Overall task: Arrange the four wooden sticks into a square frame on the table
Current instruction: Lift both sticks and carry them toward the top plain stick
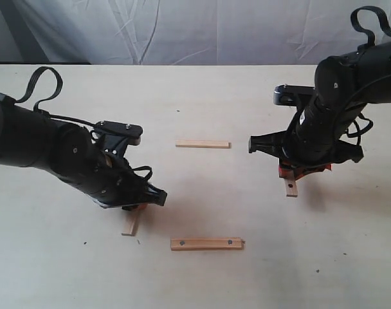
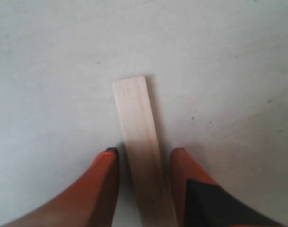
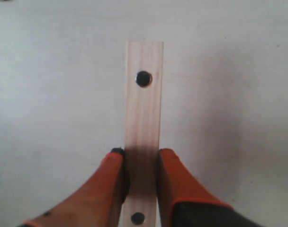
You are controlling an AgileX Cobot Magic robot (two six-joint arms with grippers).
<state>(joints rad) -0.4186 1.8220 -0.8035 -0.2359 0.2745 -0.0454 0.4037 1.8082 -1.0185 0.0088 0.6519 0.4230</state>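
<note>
Three wooden sticks lie apart on the table (image 1: pixel 202 96), and a fourth is held above it. A plain stick (image 1: pixel 202 144) lies crosswise at centre. A stick with dark holes (image 1: pixel 206 243) lies crosswise nearer the front. My left gripper (image 1: pixel 132 207) is open and straddles a plain stick (image 2: pixel 137 123), with narrow gaps between it and both orange fingers (image 2: pixel 101 184). That stick's end (image 1: pixel 130 224) pokes out below the gripper. My right gripper (image 3: pixel 140 156) is shut on a holed stick (image 3: pixel 144 104), pads pressed to its long edges. Its end (image 1: pixel 290 188) shows under the right gripper (image 1: pixel 298 170).
A wrinkled white backdrop cloth (image 1: pixel 182 29) hangs behind the table's far edge. Tiny dark specks dot the tabletop near the front. Both black arms lean in from the sides, with looped cables above them.
</note>
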